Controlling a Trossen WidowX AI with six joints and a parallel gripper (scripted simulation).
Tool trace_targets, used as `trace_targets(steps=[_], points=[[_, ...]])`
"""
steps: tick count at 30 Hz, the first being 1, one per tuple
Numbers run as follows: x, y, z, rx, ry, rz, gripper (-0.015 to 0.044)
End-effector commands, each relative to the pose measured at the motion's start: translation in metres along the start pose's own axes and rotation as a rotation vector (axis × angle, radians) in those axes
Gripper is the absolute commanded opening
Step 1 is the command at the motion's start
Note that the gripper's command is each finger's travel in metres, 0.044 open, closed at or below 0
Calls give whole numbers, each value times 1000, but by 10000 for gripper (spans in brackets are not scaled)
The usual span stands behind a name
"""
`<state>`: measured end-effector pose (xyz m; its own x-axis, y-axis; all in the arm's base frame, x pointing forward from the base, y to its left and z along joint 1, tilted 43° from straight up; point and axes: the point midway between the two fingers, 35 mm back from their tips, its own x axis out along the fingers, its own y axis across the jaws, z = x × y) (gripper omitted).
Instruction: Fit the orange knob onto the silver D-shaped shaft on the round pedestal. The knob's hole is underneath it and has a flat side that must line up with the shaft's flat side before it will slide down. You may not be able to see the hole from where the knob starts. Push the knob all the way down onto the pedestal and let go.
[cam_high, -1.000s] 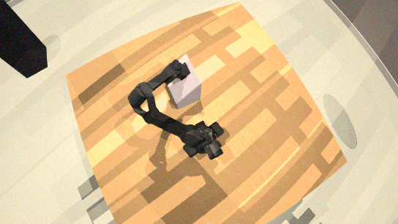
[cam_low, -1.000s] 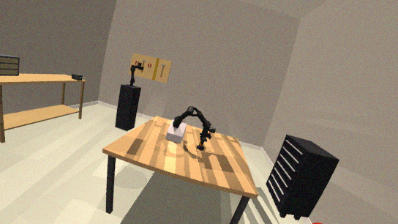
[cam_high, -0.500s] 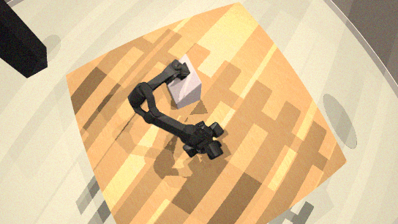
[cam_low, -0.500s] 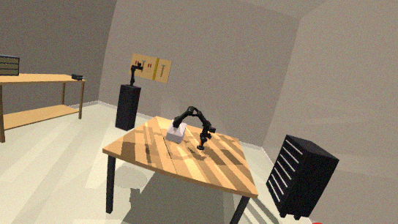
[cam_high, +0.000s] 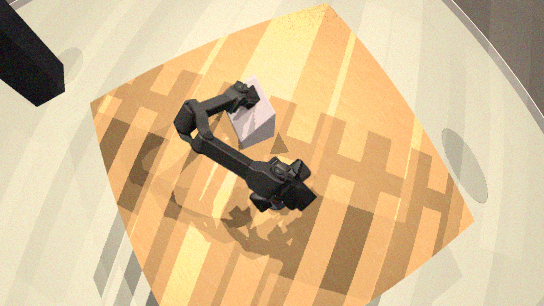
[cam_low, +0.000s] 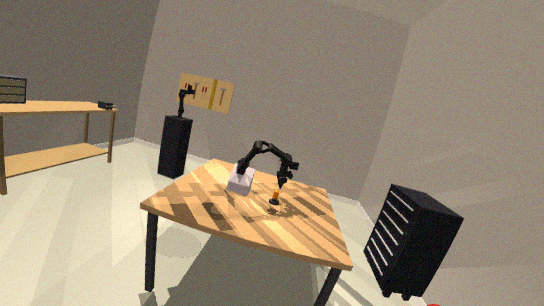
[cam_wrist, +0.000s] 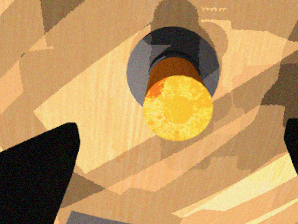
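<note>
The orange knob (cam_low: 275, 195) (cam_wrist: 178, 107) stands upright over the dark round pedestal (cam_low: 273, 202) (cam_wrist: 137, 70). In the wrist view its sunlit round top faces me, and its darker side runs down to a dark ring at the pedestal's middle. No silver shaft shows; the knob covers it. Its hole and flat side are hidden, and whether a thin gap remains under it I cannot tell. My gripper (cam_low: 281, 186) (cam_wrist: 185, 131) is wide open and empty, above the knob, with a black finger well apart from it on each side. In the top view my arm hides the knob.
A pale grey block (cam_high: 252, 117) (cam_low: 240, 182) stands under my arm's base on the wooden table (cam_high: 425, 200) (cam_low: 240, 235). Striped shadows cross the table. A black cabinet (cam_low: 415, 240) and a black pillar (cam_low: 174, 147) stand on the floor, away from the table.
</note>
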<state>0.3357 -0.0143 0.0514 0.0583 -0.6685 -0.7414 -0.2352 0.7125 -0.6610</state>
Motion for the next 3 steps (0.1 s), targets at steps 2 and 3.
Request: trace_targets(steps=[2,3], points=[[-5,0,-2,2,21,3,440],[-5,0,-2,2,21,3,440]])
